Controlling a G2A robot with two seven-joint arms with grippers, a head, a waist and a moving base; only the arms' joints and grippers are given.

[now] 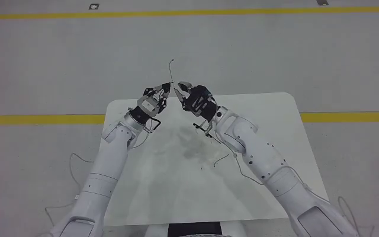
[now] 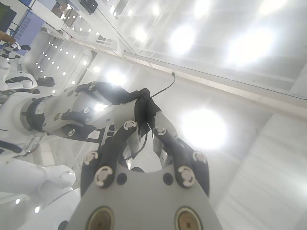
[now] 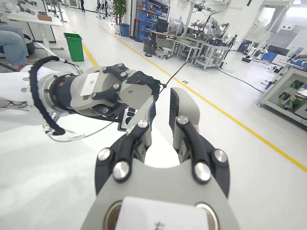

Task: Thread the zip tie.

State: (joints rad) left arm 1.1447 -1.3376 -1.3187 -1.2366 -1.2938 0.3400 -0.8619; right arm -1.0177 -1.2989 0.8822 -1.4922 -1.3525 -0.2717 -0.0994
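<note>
A thin black zip tie (image 1: pixel 170 71) stands up above the far edge of the table, its free end curling over at the top. My left gripper (image 2: pixel 145 118) is shut on the zip tie (image 2: pixel 165 87) near its lower part, and a length of the strap hangs down between the fingers. In the right wrist view the left gripper (image 3: pixel 157 84) pinches the zip tie (image 3: pixel 182 69), which slants away from it. My right gripper (image 3: pixel 162 101) is open with nothing between its pads, its tips just short of the left gripper's tips. From above, the left gripper (image 1: pixel 166 90) and the right gripper (image 1: pixel 180 89) meet tip to tip.
The white table (image 1: pixel 260 118) lies below both raised arms. A thin dark strand (image 1: pixel 221 159) lies on it beside the right forearm. Grey floor with yellow lines (image 1: pixel 53 119) surrounds the table.
</note>
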